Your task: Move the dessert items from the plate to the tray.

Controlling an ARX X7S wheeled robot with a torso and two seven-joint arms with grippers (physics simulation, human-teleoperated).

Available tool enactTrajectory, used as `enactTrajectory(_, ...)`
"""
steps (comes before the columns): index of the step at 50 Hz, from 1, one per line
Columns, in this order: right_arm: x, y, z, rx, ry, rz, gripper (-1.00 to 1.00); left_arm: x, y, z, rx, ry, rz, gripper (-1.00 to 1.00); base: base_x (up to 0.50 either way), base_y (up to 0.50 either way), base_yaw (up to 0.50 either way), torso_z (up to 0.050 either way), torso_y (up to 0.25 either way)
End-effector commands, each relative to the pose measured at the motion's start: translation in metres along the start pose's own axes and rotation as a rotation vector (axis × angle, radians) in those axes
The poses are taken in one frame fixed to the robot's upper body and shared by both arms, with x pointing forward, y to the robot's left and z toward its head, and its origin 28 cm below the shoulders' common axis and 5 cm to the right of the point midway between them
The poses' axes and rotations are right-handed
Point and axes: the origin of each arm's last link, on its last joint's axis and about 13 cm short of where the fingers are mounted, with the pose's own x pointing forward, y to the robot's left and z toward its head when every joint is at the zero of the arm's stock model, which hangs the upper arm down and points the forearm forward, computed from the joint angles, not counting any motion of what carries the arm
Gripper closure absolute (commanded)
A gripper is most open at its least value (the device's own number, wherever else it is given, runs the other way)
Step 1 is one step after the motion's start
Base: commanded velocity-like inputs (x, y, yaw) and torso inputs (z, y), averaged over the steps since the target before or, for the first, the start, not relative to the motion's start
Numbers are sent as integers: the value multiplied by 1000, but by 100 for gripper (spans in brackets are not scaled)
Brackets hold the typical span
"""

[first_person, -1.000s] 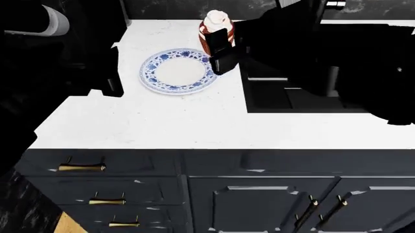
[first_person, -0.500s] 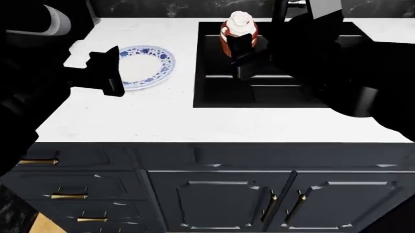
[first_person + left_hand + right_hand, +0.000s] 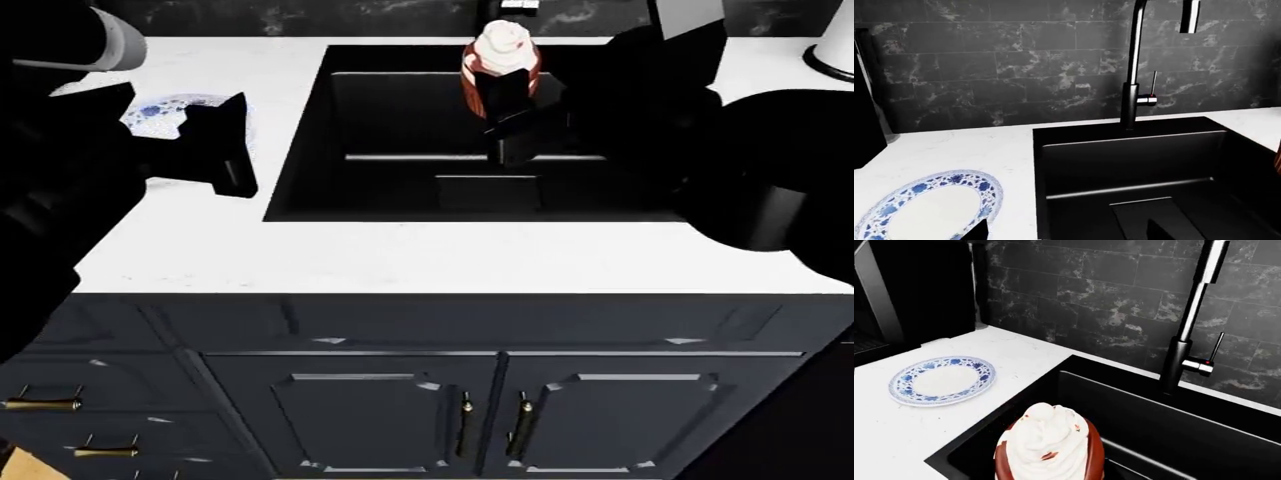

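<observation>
The cupcake (image 3: 502, 62), with white frosting over a dark red base, is clamped in my right gripper (image 3: 505, 105) and sits in the air above the black sink (image 3: 400, 190), near its back wall. In the right wrist view the cupcake (image 3: 1049, 447) fills the foreground, with the faucet (image 3: 1187, 335) rising behind the basin. The blue-and-white plate (image 3: 942, 379) rests on the white counter (image 3: 400, 255) to the left of the sink, with nothing visible on it. My left gripper (image 3: 220, 150) hangs over the counter beside the plate; I cannot tell whether its fingers are apart or together.
</observation>
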Motion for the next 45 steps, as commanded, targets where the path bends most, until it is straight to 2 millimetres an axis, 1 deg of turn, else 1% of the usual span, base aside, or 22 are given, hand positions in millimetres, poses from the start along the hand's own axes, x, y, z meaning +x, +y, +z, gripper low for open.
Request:
enactTrajectory(1,-2,0,1,-19,-5,-1,100,1,0,0,-1,0,-3,-100,1,-500,0,0,0)
enactTrajectory(30,-4,-1,-3,-17,-2,-4,100,2,0,-4,-5,6,-5,-100,0,-500,0,0,0)
enactTrajectory(45,-8,0,-3,-20,-3,-12,100,2,-1,-3,-2,6,-10,-100,0,-500,0,0,0)
